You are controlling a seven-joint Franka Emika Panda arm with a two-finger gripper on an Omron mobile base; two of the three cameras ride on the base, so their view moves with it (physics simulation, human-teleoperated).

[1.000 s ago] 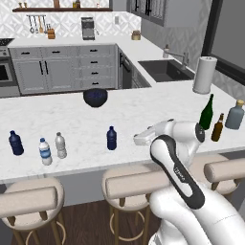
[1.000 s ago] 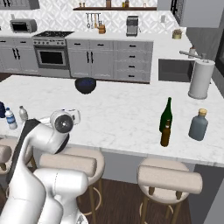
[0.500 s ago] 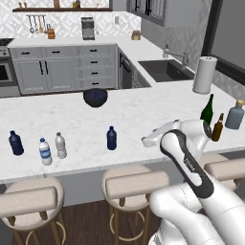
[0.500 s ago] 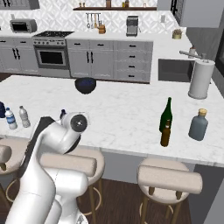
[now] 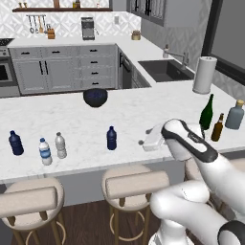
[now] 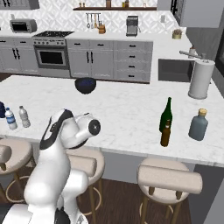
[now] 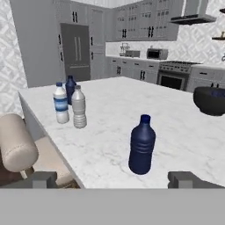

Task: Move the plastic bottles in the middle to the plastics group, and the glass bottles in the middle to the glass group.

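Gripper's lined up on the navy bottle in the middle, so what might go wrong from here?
1. The navy bottle stands upright and apart from everything; a jaw clipping its side on approach could topple it.
2. The plastics group is tight: the clear greyish bottle stands right beside the blue-label bottle, so a careless placement could knock them over.

Navy blue bottle [image 7: 141, 145], white marble counter [image 7: 110, 110] veined grey, dark green wine bottle [image 5: 206, 113], brown bottle [image 5: 217, 128]

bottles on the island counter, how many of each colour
dark navy: 2, one in the middle, one at the far left
clear: 2, blue-banded and plain greyish
dark green: 1
brown: 1
grey-blue: 1
total: 7
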